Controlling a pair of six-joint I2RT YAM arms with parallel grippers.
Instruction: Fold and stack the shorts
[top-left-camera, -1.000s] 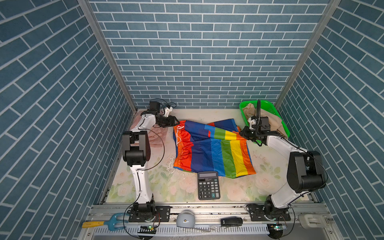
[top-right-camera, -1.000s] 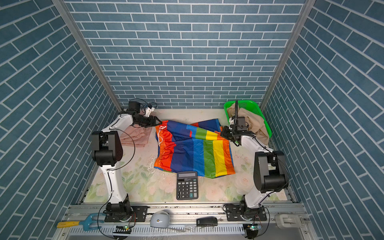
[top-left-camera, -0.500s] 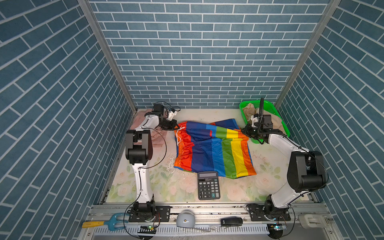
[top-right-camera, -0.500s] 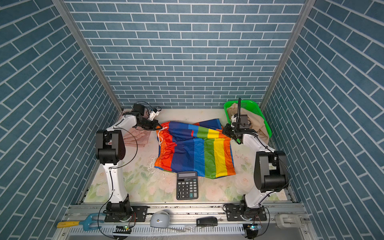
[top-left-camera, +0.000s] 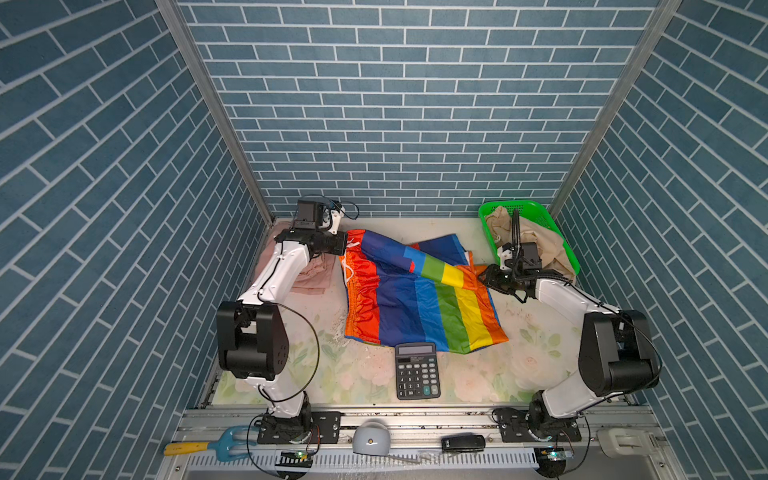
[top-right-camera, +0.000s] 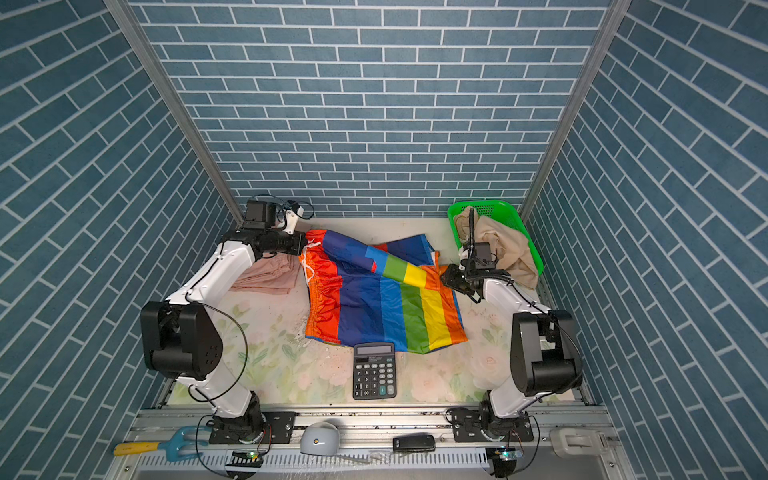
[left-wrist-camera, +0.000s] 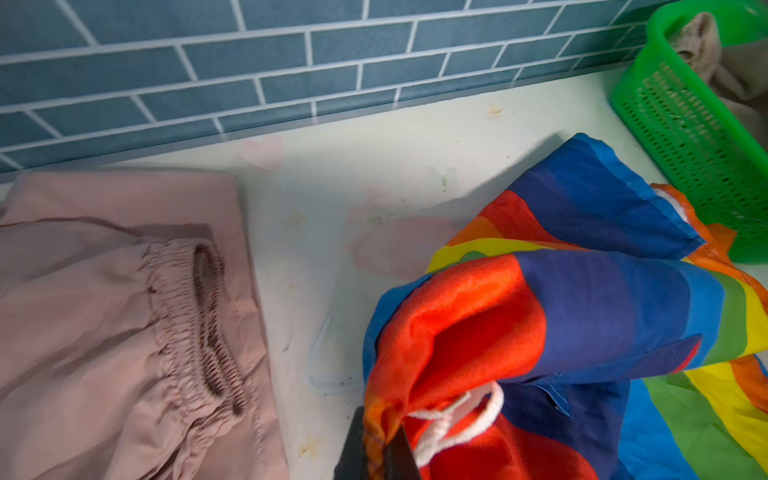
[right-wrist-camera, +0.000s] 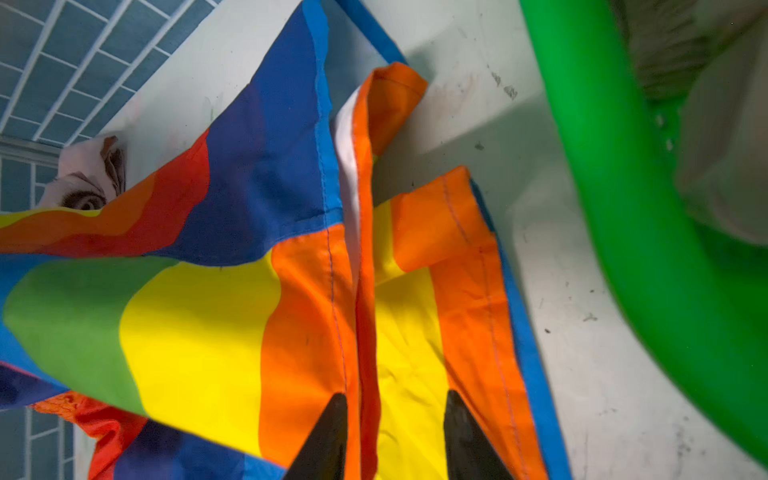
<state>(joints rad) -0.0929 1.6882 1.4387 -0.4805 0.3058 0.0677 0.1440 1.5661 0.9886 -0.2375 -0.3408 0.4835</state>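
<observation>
The rainbow-striped shorts (top-left-camera: 415, 299) (top-right-camera: 374, 303) lie spread mid-table, their far half rumpled into a loose fold. My left gripper (left-wrist-camera: 380, 449) (top-left-camera: 343, 246) is shut on the orange waist corner by the white drawstring (left-wrist-camera: 453, 419). At the opposite leg hem my right gripper (right-wrist-camera: 395, 415) (top-left-camera: 484, 277) stands open over the orange and yellow stripes, with a ridge of cloth between its fingertips. Pale pink shorts (left-wrist-camera: 104, 311) (top-left-camera: 311, 274) lie folded at the far left. Beige shorts (top-left-camera: 536, 239) (top-right-camera: 507, 245) hang out of the green basket (top-left-camera: 523, 205).
A black calculator (top-left-camera: 417, 371) (top-right-camera: 374, 371) lies at the shorts' near edge. The green basket (right-wrist-camera: 648, 249) stands close beside my right gripper in the back right corner. Brick-patterned walls close in three sides. Small tools lie on the front rail.
My left gripper has shut on the rainbow shorts' waist corner. My right gripper has opened, letting go of the leg hem it held.
</observation>
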